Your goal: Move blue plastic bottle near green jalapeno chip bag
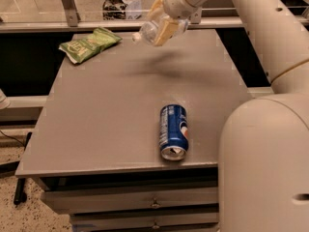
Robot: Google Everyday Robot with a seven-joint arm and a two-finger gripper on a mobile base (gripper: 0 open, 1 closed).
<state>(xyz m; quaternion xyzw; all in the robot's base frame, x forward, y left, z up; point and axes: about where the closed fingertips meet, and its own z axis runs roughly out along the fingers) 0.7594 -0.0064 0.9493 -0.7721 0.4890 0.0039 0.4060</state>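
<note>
My gripper (161,25) is above the far part of the grey table (96,120), shut on the blue plastic bottle (150,30). The bottle lies sideways in the fingers, its white cap pointing left, held clear above the tabletop. The green jalapeno chip bag (89,43) lies flat at the table's far left corner, to the left of the bottle and a short gap away from it.
A dark blue soda can (173,132) lies on its side near the table's front edge. My arm's large white body (263,163) fills the right foreground. A rail and a glass barrier (72,8) run behind the table. Drawers (154,204) sit under the front edge.
</note>
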